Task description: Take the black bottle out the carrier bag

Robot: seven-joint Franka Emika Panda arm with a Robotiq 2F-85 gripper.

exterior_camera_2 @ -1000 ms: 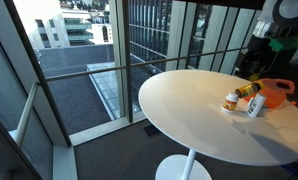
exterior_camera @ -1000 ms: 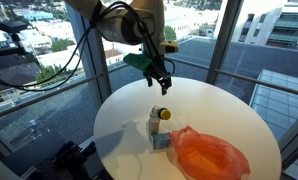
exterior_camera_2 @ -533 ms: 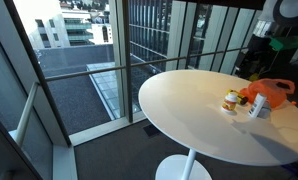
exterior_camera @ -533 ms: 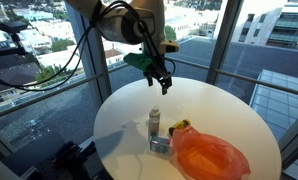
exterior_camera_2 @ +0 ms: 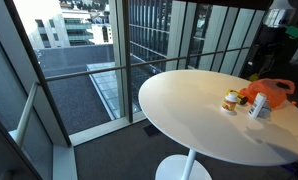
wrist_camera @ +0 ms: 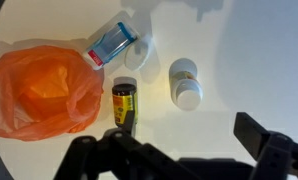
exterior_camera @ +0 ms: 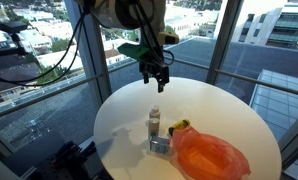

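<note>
- Presently, one round white bench [exterior_camera: 219,105] carries four things: one carrier bag, one black bottle, one white bottle and one blue-and-white container.
- Black bottle [wrist_camera: 124,105], count one: dark body with a yellow label. It lies on its side on the bare bench, outside the bag and just beside the bag's edge. Whether the two touch cannot be told. In an exterior view its yellow and black parts show, at the bag's near edge.
- Carrier bag [wrist_camera: 39,90], count one: orange, thin, crumpled and slumped flat on the bench. What it holds cannot be told through the plastic.
- White bottle [wrist_camera: 186,85], count one: upright and capped, near the black bottle and apart from it.
- Blue-and-white container [wrist_camera: 113,42], count one: on its side, just beside the bag.
- Gripper [exterior_camera: 157,84], count one: it hangs above the bench, well apart from all four things. The fingers [wrist_camera: 264,140] are spread, with nothing between them.
</note>
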